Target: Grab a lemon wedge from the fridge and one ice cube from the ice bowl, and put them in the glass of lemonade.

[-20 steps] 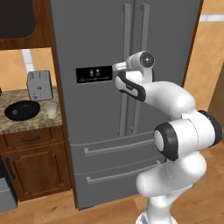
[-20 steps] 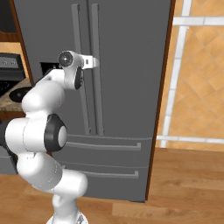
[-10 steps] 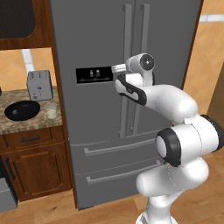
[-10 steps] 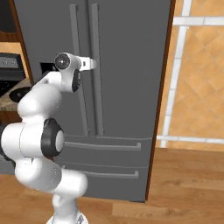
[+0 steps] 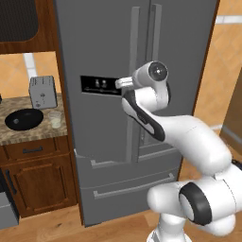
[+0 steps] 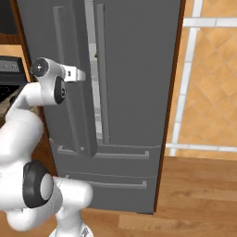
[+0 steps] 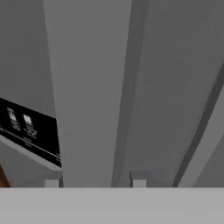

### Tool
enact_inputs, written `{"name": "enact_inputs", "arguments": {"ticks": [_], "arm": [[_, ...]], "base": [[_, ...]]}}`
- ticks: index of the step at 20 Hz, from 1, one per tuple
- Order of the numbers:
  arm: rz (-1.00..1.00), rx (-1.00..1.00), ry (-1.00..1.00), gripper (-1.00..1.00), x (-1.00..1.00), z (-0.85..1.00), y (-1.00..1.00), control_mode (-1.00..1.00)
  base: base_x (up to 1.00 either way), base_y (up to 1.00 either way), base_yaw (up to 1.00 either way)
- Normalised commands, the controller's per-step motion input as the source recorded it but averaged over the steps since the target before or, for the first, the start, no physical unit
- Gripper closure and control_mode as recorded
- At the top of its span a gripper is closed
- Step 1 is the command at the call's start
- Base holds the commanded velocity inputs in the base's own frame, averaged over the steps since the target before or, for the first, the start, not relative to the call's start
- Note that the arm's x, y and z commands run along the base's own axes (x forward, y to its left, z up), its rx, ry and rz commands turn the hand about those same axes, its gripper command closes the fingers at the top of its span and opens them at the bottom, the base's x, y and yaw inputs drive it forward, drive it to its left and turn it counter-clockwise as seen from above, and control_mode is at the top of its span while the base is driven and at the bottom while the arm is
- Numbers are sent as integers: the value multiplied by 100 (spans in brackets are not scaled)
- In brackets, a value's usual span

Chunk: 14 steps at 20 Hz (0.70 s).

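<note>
Two long bar handles run down the front of the fridge (image 5: 104,56), and we see the end effector (image 6: 81,74) at the handle of the left door (image 5: 133,71). In the hand view that handle (image 7: 87,87) stands between the two finger tips (image 7: 51,183), which sit on either side of it, so we read the end effector as pinched around the bar. In the right base view a bright slit (image 6: 94,69) shows beside the handle, where the left door stands a little ajar. The black dispenser panel (image 5: 100,85) lies just left of the wrist. On the stone surface (image 5: 19,130) left of the fridge, we find the ice bowl (image 5: 23,118), with the glass of lemonade (image 5: 55,119) just beside it toward the fridge and a grey toaster (image 5: 43,92) behind them. We cannot make out the lemon wedge through the slit. Two drawers (image 5: 127,184) sit below the doors.
</note>
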Motion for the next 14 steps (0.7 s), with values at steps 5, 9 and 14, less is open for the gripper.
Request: {"name": "enact_inputs", "arguments": {"ticks": [5, 9, 14], "arm": [[0, 0, 3, 100, -100, 0, 32, -100], [0, 0, 0, 100, -98, 0, 32, -100], [0, 0, -1, 100, -83, 14, 14, -100]], "base": [[0, 0, 0], [0, 0, 0], [0, 0, 0]]}}
